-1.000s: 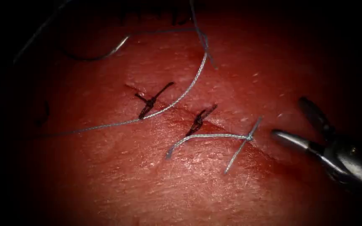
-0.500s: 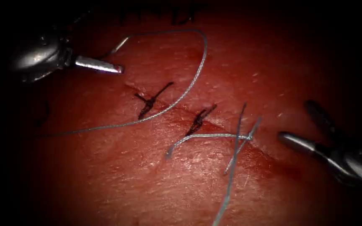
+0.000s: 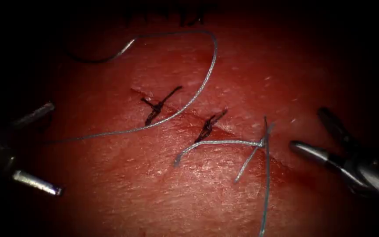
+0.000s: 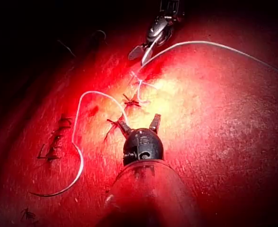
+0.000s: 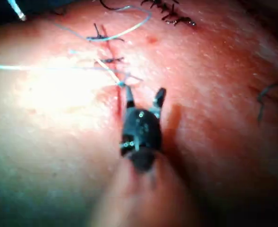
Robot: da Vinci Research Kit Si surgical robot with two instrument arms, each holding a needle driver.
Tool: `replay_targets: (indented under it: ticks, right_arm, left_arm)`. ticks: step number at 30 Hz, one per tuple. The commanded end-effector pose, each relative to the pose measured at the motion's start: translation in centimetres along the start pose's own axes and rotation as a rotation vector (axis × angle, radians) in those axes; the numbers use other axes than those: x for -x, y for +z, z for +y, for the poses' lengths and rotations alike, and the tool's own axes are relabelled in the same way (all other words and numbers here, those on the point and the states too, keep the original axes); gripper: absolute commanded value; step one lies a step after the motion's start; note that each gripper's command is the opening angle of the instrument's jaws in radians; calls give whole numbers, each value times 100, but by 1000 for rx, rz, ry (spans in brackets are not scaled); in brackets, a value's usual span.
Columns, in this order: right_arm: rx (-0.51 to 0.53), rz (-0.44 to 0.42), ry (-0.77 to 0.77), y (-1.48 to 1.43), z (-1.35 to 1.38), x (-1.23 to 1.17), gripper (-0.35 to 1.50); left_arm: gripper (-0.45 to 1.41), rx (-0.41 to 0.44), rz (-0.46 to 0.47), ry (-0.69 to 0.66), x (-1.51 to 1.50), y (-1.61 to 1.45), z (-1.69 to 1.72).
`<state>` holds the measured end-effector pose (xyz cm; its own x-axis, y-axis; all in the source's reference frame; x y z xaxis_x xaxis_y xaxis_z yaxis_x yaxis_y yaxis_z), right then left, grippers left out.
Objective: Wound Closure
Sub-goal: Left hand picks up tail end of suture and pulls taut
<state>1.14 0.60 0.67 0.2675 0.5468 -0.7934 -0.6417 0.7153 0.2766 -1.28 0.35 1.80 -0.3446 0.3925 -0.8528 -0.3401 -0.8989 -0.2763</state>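
The curved needle [image 3: 104,57] lies free on the tissue [image 3: 123,188], far left of the cut [image 3: 281,164] and not in the tissue. Its pale thread [image 3: 207,74] arcs over a dark stitch [image 3: 159,105] and trails off left. A fresh knot [image 3: 262,141] sits on the cut, with short tails and a separate strand [image 3: 266,188] lying over it, running down out of view. My left tool [image 3: 56,148] is open at the near left, holding nothing. My right tool [image 3: 307,127] is open just right of the knot, also holding nothing. The wrist views show the same: left tool [image 4: 139,122], right tool [image 5: 145,94].
A second dark stitch [image 3: 209,125] crosses the cut between the first stitch and the knot. Older dark stitches [image 5: 172,16] lie farther off on the tissue. Red fluid wets the cut near the knot.
The left tool has moved from the upper left, beside the needle, down to the lower left, and its jaws have opened. The long loose strand has swung slightly right. The right tool barely moved.
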Motion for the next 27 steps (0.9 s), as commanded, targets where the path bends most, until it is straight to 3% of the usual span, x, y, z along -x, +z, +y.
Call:
replay_targets:
  ticks: [1, 4, 8, 14, 21, 27]
  right_arm:
    - [5, -6, -18, -3, 0, 1, 141]
    - [32, -25, -56, -14, 5, -15, 141]
    - [44, -53, -104, -22, 4, -56, 141]
    - [14, -34, -158, -10, -30, -107, 138]
    - [-37, -25, -199, 27, -72, -124, 138]
    - [-50, -28, -209, 46, -82, -129, 138]
  left_arm:
    - [34, -2, 19, 11, -1, 14, 5]
    - [27, -16, 27, 27, -12, 34, 16]
    - [27, -50, 25, 38, -24, 74, 32]
    - [30, -65, 28, 54, -16, 106, 33]
    - [29, -68, 26, 83, 9, 116, 29]
    - [15, -59, 34, 92, 19, 130, 21]
